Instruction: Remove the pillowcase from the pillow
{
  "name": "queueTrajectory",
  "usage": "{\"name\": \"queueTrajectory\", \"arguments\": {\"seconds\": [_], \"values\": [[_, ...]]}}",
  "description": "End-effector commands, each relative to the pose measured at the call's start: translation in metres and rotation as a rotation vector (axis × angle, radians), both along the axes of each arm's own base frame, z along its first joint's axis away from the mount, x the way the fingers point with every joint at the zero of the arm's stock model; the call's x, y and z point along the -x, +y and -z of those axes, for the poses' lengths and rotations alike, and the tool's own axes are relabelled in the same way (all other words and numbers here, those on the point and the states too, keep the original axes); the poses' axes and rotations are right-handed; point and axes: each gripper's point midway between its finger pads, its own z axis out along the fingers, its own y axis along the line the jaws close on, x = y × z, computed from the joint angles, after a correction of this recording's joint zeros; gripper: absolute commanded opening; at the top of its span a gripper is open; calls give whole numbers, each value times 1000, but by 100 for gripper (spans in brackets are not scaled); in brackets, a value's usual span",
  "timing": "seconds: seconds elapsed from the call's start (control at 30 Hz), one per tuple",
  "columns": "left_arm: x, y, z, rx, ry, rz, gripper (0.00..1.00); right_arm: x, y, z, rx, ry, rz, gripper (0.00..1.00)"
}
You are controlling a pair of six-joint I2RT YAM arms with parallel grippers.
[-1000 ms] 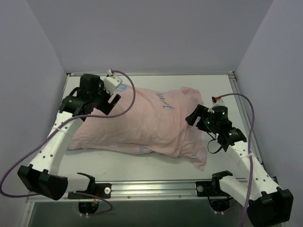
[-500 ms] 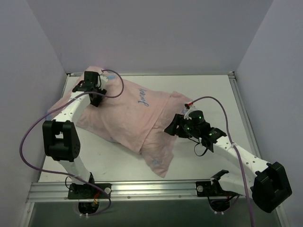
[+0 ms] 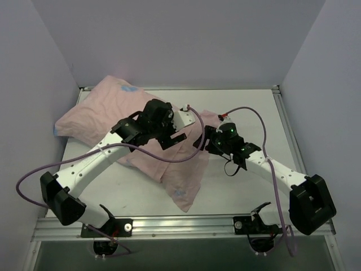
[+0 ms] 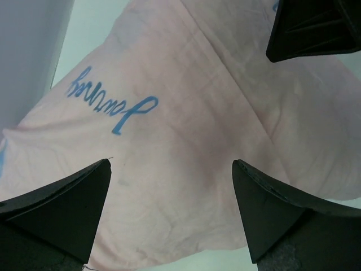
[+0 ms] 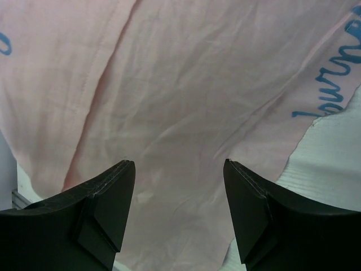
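The pink pillowcase lies by the table's far left corner. The left gripper and right gripper hover above it, open, empty.

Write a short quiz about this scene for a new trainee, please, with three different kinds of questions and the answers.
1. Which colour is the side of the pillowcase that faces up? A. pale pink B. green C. black
2. True or false: the right gripper is shut on the pillowcase.
3. Toward which corner of the table does the plump end of the pillowcase lie?
Key: 1. A. 2. False: its jaws stand apart over the fabric, with nothing held between them. 3. The far left corner.
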Motion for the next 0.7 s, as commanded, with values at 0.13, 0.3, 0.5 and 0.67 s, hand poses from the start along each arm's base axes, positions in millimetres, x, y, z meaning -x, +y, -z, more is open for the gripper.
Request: {"name": "queueTrajectory", "arguments": {"seconds": [0.13, 0.3, 0.5, 0.67], "values": [[-24, -25, 80, -176, 81, -96, 88, -20, 9, -14, -80, -39, 56, 65], [-27, -32, 95, -170, 96, -91, 60, -20, 17, -7, -99, -19, 34, 65], [-45, -10, 61, -61, 79, -180, 30, -21, 23, -6, -113, -18, 25, 64], [-61, 14, 51, -10, 73, -242, 20, -24, 37, -13, -122, -37, -7, 63]]}}
